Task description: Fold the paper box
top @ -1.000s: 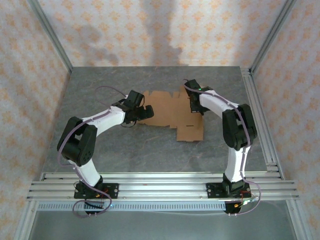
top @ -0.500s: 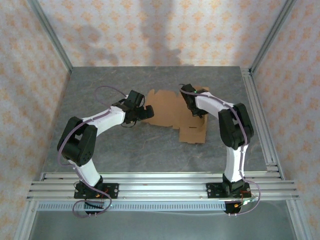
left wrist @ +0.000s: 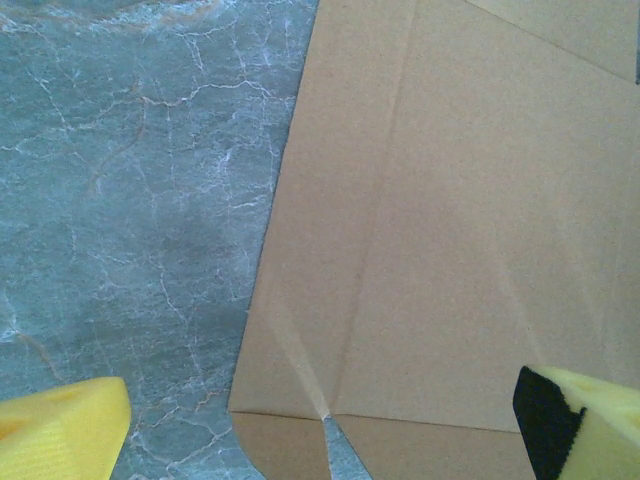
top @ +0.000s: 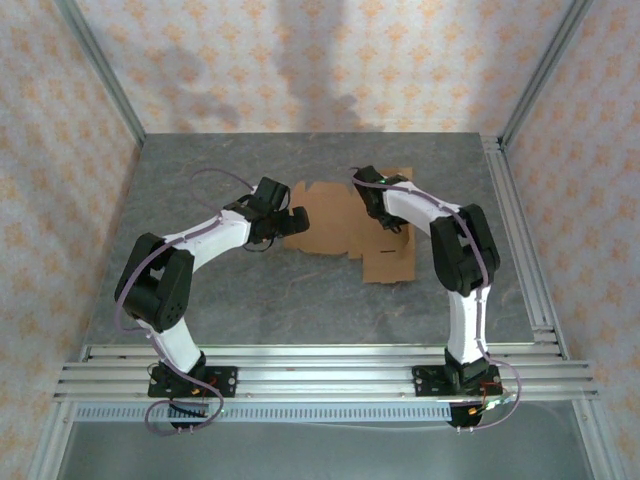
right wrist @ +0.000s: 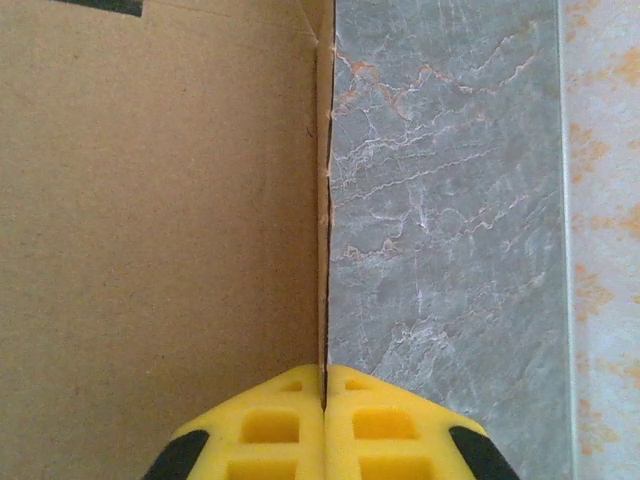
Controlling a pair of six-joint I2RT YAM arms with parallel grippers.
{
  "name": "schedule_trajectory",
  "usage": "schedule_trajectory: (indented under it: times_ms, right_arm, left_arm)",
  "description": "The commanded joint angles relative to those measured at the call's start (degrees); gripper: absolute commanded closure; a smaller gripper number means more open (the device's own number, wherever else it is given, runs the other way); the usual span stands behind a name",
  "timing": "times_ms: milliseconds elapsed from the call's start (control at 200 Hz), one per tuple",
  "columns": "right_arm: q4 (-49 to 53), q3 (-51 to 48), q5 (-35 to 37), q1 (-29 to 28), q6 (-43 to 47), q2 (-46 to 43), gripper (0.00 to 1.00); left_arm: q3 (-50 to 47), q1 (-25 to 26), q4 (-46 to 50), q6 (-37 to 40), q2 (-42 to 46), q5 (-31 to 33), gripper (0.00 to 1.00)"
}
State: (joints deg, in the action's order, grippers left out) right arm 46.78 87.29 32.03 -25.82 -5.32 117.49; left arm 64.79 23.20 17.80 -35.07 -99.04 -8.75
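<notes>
Cardboard, plain brown and unmarked, lies spread as a flat die-cut sheet on the grey marbled bench (top: 250, 290), a little beyond its middle. This is the paper box (top: 335, 215), with no wall standing. Its flaps are spread out, and one flap juts toward the arm bases at the right.

The left hand (top: 292, 222) sits at the sheet's left edge. In the left wrist view its two yellow fingertips (left wrist: 60, 435) stand as far apart as they go, one over bare bench (left wrist: 130, 180) and the other over the paper box (left wrist: 430, 220). Between them lies a corner of the sheet where two creases meet at a small notch. The left hand (left wrist: 320, 440) grips nothing; whether its tips touch the surface cannot be told.

The right hand (top: 360, 182) reaches to the sheet's far edge, its forearm crossing above the cardboard. In the right wrist view its yellow fingers are pressed tight together, and the right hand (right wrist: 323, 375) has the thin edge of the paper box (right wrist: 160, 200) running straight into the seam between them, nipped there. To one side of that edge is flat cardboard, to the other bare bench (right wrist: 440, 200), and beyond that the patterned wall (right wrist: 605, 200).
</notes>
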Motion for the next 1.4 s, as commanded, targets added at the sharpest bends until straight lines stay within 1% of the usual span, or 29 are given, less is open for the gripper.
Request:
schedule_trajectory:
  times_ms: [0, 55, 125, 180, 200, 220, 265, 290, 420, 490, 616, 731, 876, 976, 1086, 1176, 1216, 1316, 1396]
  right_arm:
    - [4.46, 2.06, 3.71, -0.02, -0.27, 0.93, 1.00]
    - [2.16, 0.77, -1.86, 0.58, 0.05, -0.78, 1.00]
    - [-3.33, -2.81, -9.76, 1.62, 0.90, -4.28, 1.00]
    - [-7.30, -5.41, -15.30, 2.02, 2.28, -6.87, 0.93]
    - [-8.42, -6.20, -16.80, 2.09, 2.60, -7.63, 0.87]
    - [-9.46, -6.90, -18.43, 2.36, 2.88, -8.35, 0.78]
    - [-11.42, -8.23, -21.56, 2.73, 3.45, -9.85, 0.51]
    - [-12.34, -9.02, -23.06, 3.04, 3.48, -10.74, 0.44]
    - [-16.26, -12.46, -27.71, 5.38, 1.21, -14.95, 0.39]
    - [-18.28, -14.23, -31.69, 7.67, -1.55, -16.63, 0.37]
    - [-21.57, -16.52, -38.52, 11.61, -6.80, -18.13, 0.37]
    - [-22.69, -16.59, -43.39, 14.48, -9.99, -16.56, 0.37]
    - [-22.26, -15.36, -43.81, 15.32, -8.58, -12.27, 0.40]
    - [-22.44, -15.26, -44.37, 15.31, -7.74, -10.02, 0.46]
    - [-22.79, -15.30, -45.49, 15.32, -7.31, -8.28, 0.58]
    - [-22.96, -15.42, -46.50, 15.19, -6.38, -7.78, 0.70]
    - [-23.14, -15.42, -46.56, 15.20, -5.76, -7.78, 0.78]
    - [-21.34, -14.38, -45.06, 15.15, -3.19, -7.83, 0.91]
    - [-18.67, -12.76, -42.25, 14.63, -0.48, -7.91, 0.97]
  left_arm:
    - [1.21, -0.24, 1.41, 0.88, -0.96, 0.41, 0.00]
    - [1.34, -0.26, 1.40, 0.96, -0.96, 0.14, 0.00]
    - [1.86, -0.14, 1.44, 1.43, -1.21, -0.09, 0.00]
    - [2.49, -0.05, 1.87, 1.90, -1.32, -0.09, 0.00]
    - [2.72, 0.08, 2.04, 2.08, -1.41, 0.03, 0.00]
    - [3.11, 0.13, 2.20, 2.23, -1.54, 0.04, 0.00]
    - [3.84, 0.26, 2.58, 2.65, -1.76, 0.03, 0.00]
    - [4.25, 0.38, 2.89, 2.83, -1.92, 0.12, 0.00]
    - [5.49, 0.71, 2.96, 2.85, -2.24, -0.02, 0.00]
    - [6.08, 0.77, 2.70, 2.77, -2.60, -0.38, 0.00]
    - [8.24, 1.10, 2.79, 2.62, -4.50, -1.41, 0.00]
    - [11.92, 1.66, 3.72, 2.81, -7.74, -3.25, 0.00]
    - [15.51, 1.76, 4.77, 2.71, -12.50, -5.32, 0.00]
    - [16.04, 1.76, 4.31, 2.22, -13.87, -5.88, 0.00]
    - [16.16, 1.76, 3.76, 1.70, -15.08, -6.68, 0.00]
    - [15.39, 1.73, 2.65, 1.17, -15.03, -7.02, 0.00]
    - [15.11, 1.76, 2.31, 1.04, -14.82, -7.06, 0.00]
    - [14.70, 1.77, 2.04, 1.10, -13.92, -6.53, 0.00]
    - [14.74, 1.76, 2.27, 1.72, -13.05, -5.58, 0.00]
